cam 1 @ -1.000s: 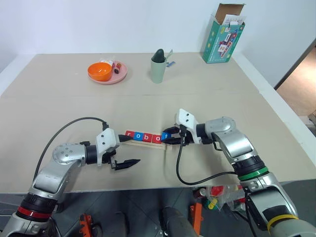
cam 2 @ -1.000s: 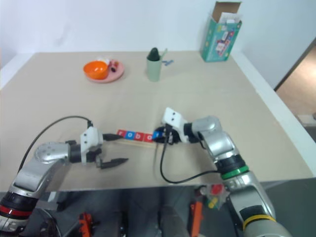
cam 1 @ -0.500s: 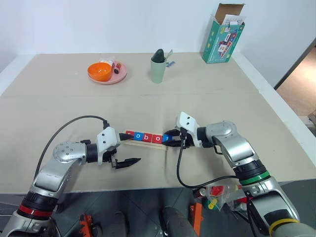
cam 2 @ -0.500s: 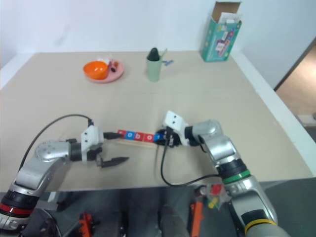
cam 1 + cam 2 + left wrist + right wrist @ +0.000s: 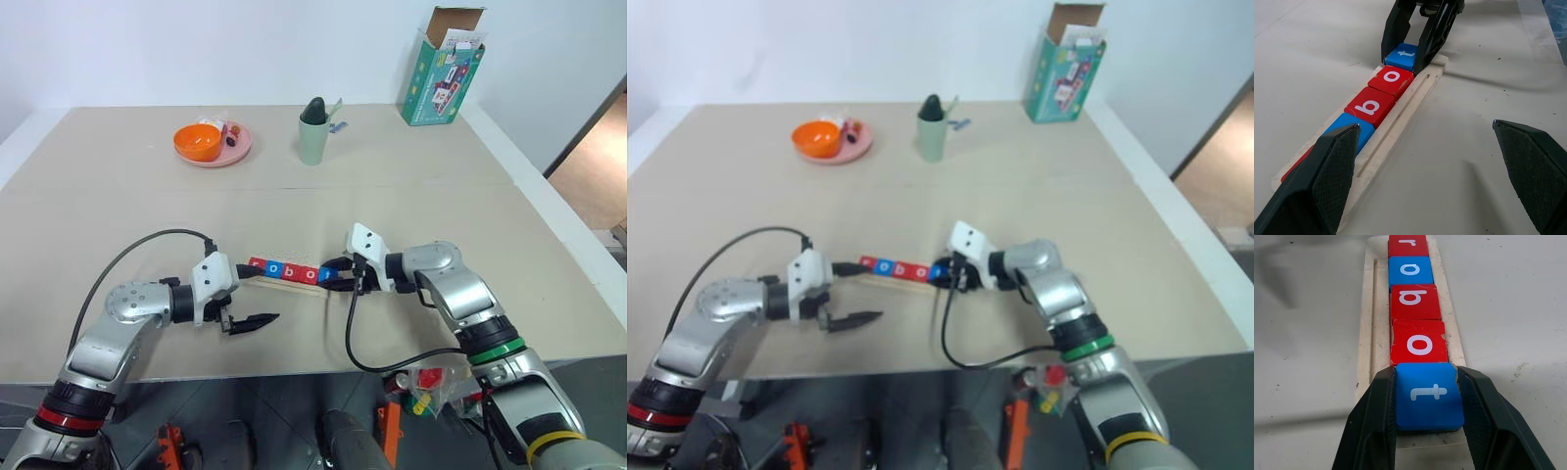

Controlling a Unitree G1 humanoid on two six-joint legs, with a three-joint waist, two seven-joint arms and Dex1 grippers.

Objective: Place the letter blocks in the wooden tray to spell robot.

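Observation:
The wooden tray (image 5: 286, 284) lies near the table's front edge. Five letter blocks sit in it in a row: red r (image 5: 1407, 244), blue o (image 5: 1410, 270), red b (image 5: 1414, 300), red o (image 5: 1419, 344) and blue t (image 5: 1429, 394), which is at the tray's right end. My right gripper (image 5: 335, 275) is shut on the blue t block, one finger on each side of it. My left gripper (image 5: 265, 296) stands open at the tray's left end. One of its fingers (image 5: 1334, 169) is by the r block and the other is over bare table.
A pink plate (image 5: 238, 152) with an orange bowl (image 5: 198, 140) stands at the back left. A green cup (image 5: 313, 132) is at the back middle and a teal box (image 5: 443, 70) at the back right. The table's front edge runs beneath both arms.

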